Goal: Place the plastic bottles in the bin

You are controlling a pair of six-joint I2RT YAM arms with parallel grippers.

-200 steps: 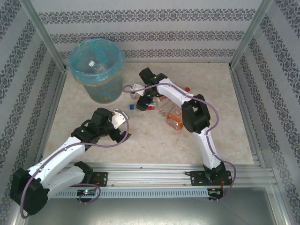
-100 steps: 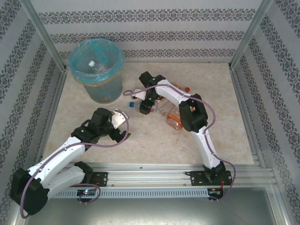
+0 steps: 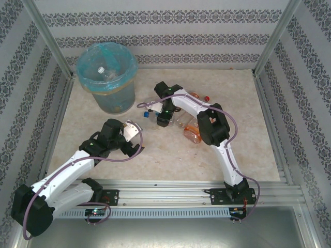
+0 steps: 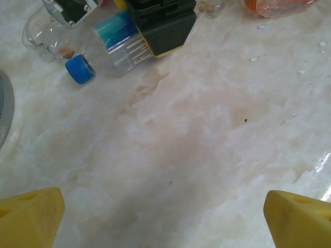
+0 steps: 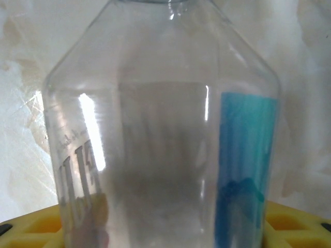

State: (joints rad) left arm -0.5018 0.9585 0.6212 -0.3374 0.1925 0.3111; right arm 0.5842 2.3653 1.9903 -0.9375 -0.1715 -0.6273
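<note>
Standing back left on the beige marbled table (image 3: 170, 160), within patterned walls (image 3: 155, 20), the bin (image 3: 85, 67) is seen. The left gripper (image 3: 135, 135) is spread wide (nothing held). A blue-capped bottle (image 3: 149, 114) lying mid-table is straddled by the right gripper (image 3: 160, 118); a clamp cannot be confirmed. An orange bottle (image 3: 192, 133) is laid further right.

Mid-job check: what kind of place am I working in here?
Most likely a staged robot test cell, not a real room: aluminium frame posts hold patterned wall panels around a marble-look tabletop, with a lined bin and loose plastic bottles set out.
</note>
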